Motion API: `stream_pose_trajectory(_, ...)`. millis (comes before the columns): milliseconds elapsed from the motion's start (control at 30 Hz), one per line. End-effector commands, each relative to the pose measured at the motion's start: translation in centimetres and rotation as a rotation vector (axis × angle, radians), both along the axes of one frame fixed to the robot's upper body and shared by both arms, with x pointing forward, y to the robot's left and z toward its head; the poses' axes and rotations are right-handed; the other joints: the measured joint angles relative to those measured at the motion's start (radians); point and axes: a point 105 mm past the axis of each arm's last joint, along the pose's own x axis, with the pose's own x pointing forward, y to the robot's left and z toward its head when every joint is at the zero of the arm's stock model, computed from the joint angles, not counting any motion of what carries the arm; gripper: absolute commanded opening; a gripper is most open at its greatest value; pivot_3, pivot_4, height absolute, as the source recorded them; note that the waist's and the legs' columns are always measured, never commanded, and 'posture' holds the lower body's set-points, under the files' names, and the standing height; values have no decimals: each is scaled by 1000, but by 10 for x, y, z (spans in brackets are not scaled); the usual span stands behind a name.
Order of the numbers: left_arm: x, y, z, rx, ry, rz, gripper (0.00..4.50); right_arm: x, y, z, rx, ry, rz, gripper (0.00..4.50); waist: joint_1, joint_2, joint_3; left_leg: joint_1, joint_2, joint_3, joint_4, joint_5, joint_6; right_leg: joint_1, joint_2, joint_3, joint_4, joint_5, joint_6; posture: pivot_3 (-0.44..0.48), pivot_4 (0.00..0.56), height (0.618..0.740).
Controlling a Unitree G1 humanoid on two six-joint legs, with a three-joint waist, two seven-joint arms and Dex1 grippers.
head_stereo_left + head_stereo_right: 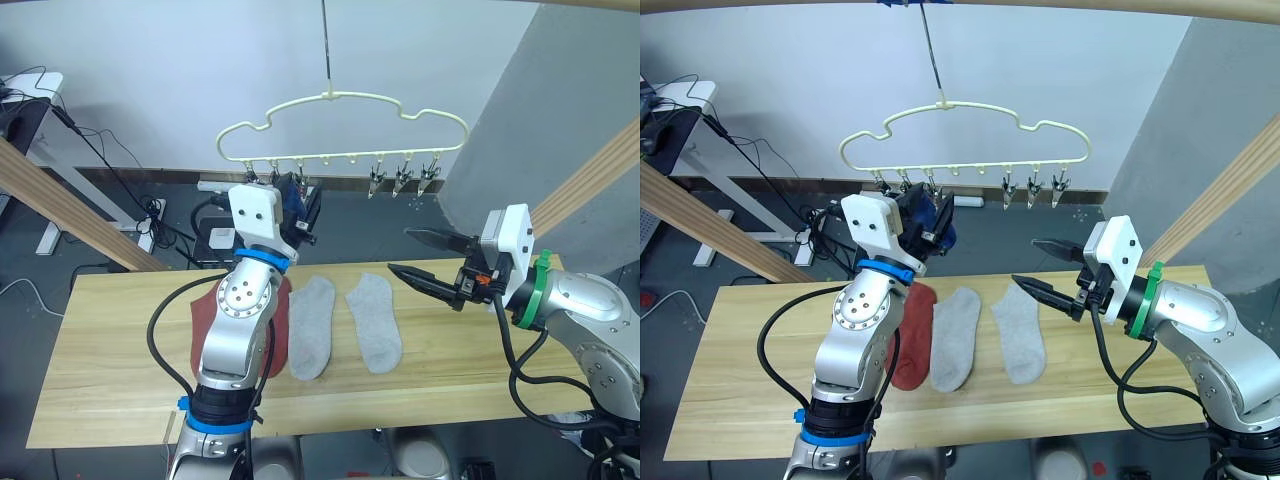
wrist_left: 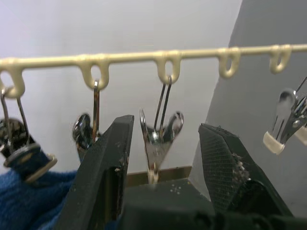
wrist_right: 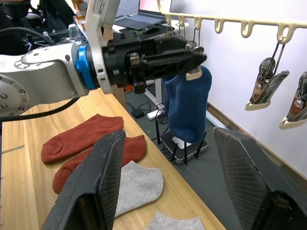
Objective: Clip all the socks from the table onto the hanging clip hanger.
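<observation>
Left gripper (image 2: 163, 158) was raised at clip hanger (image 1: 345, 100), upper centre, fingers parted round a clip (image 2: 156, 139), nothing gripped. Right gripper (image 1: 420, 255) was spread wide, empty, centre-right. Blue sock (image 3: 187, 103) was hung; grey socks (image 1: 340, 325) and red socks (image 3: 91, 143) were left on table (image 1: 100, 350), mid-frame.

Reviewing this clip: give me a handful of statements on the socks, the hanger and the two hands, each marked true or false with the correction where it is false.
1. Two grey socks lie side by side on the table. True.
2. The right hand is shut on a grey sock. False: its fingers are spread apart and hold nothing.
3. A blue sock hangs from the clip hanger. True.
4. The left hand is down at the table top. False: it is raised to the hanger's bottom bar, fingers open on either side of a metal clip.
5. Two rust-red socks lie on the table. True.
</observation>
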Motion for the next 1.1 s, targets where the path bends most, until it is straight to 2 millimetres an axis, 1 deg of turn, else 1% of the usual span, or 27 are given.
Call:
stream_pose_trajectory(33,-4,2,12,-11,-46,13,2380,-8,3,8,4,-45,25,3046,0,0,0,0,0,0,0,0,0,0,0,0,0,0,0,-263,325,740)
stream_pose_trajectory(367,-4,-1,18,-20,-55,3,2380,-8,3,8,2,-46,24,3046,0,0,0,0,0,0,0,0,0,0,0,0,0,0,0,-263,321,740)
stream_pose_trajectory(700,-4,-1,18,-16,-53,5,2380,-7,3,9,1,-49,21,3046,0,0,0,0,0,0,0,0,0,0,0,0,0,0,0,-263,319,740)
stream_pose_trajectory(800,-4,-1,18,-17,-57,3,1821,-7,2,9,1,-49,19,3046,0,0,0,0,0,0,0,0,0,0,0,0,0,0,0,-263,319,740)
stream_pose_trajectory(933,-4,-1,18,-15,-58,0,728,-7,2,8,-1,-46,20,3046,0,0,0,0,0,0,0,0,0,0,0,0,0,0,0,-265,324,740)
stream_pose_trajectory(1033,-5,-1,18,-15,-58,0,212,-7,2,8,-1,-46,19,3046,0,0,0,0,0,0,0,0,0,0,0,0,0,0,0,-265,324,740)
stream_pose_trajectory(1100,-5,-1,18,-14,-60,2,6,-7,2,8,-2,-47,18,3046,0,0,0,0,0,0,0,0,0,0,0,0,0,0,0,-265,324,740)
